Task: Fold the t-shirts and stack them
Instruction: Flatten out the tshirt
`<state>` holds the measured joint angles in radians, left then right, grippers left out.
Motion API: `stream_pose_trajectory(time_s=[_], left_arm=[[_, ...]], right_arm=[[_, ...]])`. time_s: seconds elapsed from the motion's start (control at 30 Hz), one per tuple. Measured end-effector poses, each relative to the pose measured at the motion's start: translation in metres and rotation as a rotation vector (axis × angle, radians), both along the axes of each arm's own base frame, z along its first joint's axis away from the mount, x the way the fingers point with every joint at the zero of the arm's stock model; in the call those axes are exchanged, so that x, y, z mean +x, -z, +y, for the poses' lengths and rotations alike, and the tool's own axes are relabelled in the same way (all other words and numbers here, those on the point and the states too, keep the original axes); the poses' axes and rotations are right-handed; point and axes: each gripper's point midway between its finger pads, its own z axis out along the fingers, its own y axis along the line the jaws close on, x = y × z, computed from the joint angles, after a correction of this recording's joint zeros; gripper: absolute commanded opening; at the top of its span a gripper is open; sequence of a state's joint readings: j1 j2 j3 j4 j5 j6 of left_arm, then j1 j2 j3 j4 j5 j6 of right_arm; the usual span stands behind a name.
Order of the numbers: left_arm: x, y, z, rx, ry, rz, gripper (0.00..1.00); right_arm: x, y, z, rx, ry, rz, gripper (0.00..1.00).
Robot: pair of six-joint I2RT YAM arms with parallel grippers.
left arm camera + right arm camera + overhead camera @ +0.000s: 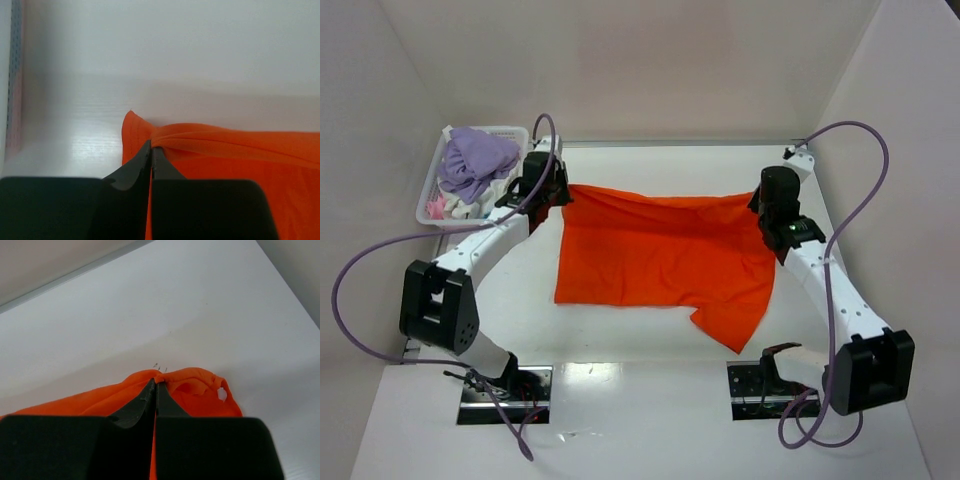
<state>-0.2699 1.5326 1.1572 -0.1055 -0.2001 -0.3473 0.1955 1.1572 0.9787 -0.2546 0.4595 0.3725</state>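
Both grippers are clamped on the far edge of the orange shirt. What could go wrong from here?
1. The left gripper and right gripper each pinch only a small bunch at a corner of the orange t-shirt; a pull might slip it free.
2. The sleeve sticks out crumpled at the near right and may tuck under in a fold.
3. The left gripper sits close to the basket, so a swing could clip it.

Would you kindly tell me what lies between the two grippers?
The orange t-shirt: its far edge spans from the left gripper to the right gripper, both pinching it, seen in the top external view.
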Motion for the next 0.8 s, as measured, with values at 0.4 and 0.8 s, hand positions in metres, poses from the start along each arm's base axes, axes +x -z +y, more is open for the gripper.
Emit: stream_pose_trajectory(time_s=[0.4, 0.8], left_arm=[[0.073, -0.019, 0.006, -0.042, -0.019, -0.089, 0.00], [0.094, 0.011, 0.027, -0.025, -0.045, -0.048, 0.00]], right_arm=[[0.060, 0.009, -0.006, -0.019, 0.027, -0.009, 0.01], [0.117, 0.024, -0.020, 0.007, 0.023, -0.028, 0.01]])
